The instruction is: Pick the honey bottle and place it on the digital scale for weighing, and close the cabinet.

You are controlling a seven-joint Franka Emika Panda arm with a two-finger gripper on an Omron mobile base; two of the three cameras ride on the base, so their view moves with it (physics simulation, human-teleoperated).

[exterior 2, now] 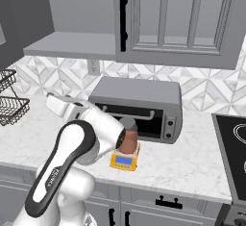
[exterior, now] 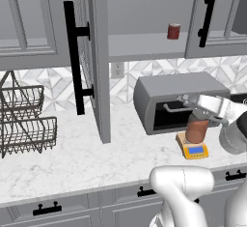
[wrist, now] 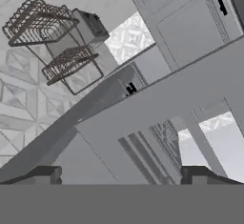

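The honey bottle, a reddish-brown jar with a grey lid, stands upright on the grey plate of the digital scale, just in front of the toaster oven, toward the right of the marble counter. From the right base view the bottle sits on the scale with the blue display facing the near edge. The gripper holds nothing: in the hand view its two dark fingertips stand wide apart with only cabinet panelling between them. In the left base view the hand hangs close above and just right of the bottle's lid, though whether it touches cannot be told.

The cabinet door stands swung out over the counter, its long black bar handle edge-on toward the near side; a small dark-red can rests on the open shelf. The placing step appears done, with the door closing left to do.

Risks, as judged from this arrangement:
- A forearm or finger sweeping leftward at lid height could tip the bottle off the small plate.
- A push landing on the door's thin edge or its handle rather than its outer face could slide off or jam the hand.
- The wire basket rack stands at the far left, near the door's outer face, and could be clipped if the arm reaches round the door.
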